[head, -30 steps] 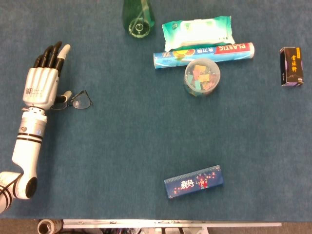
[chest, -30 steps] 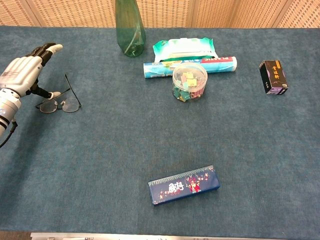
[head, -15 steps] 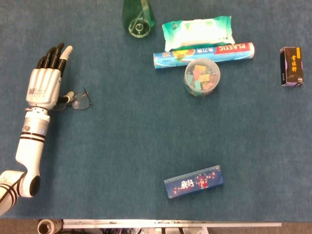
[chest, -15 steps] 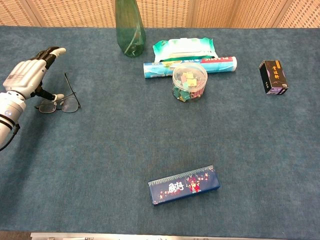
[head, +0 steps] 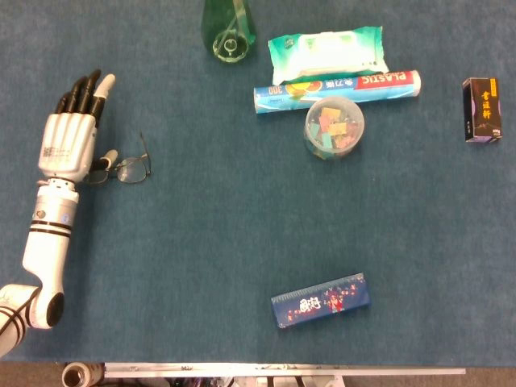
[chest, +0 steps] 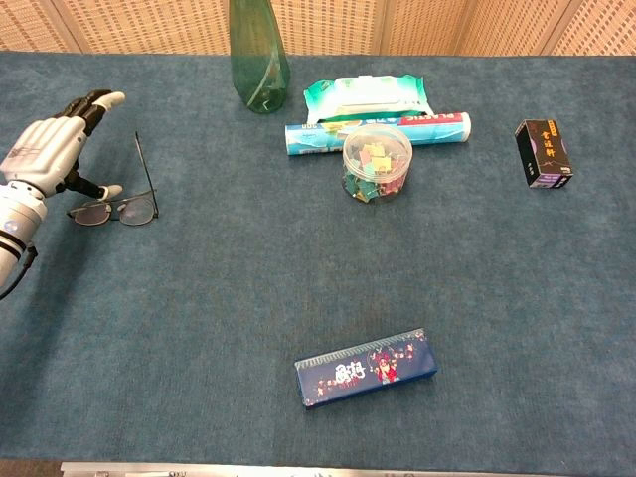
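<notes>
**Left robot hand at the glasses**

My left robot hand (head: 71, 137) lies flat over the tabletop (head: 201, 242) at the far left, its long fingers (head: 85, 90) stretched out straight and close together, holding nothing I can see. My thumb tip (chest: 107, 191) reaches down to the glasses (head: 129, 168) and seems to touch the frame near its middle; neither view settles whether it presses or only rests there.

The head view looks straight down: it shows the back of my hand and the glasses beside it, one temple (head: 145, 147) as a short line. The chest view, from the front, shows what that hides: my hand (chest: 45, 149) is raised off the tabletop with the thumb hanging below it, the lenses (chest: 134, 210) rest on the tabletop, and one temple (chest: 145, 164) rises steeply above them.

Well apart, at the far edge, stand a green bottle (chest: 256, 55), a wipes pack (head: 326, 50), a wrap roll (head: 339, 86) and a clear tub (head: 334, 126). My right robot hand shows in neither view.
</notes>
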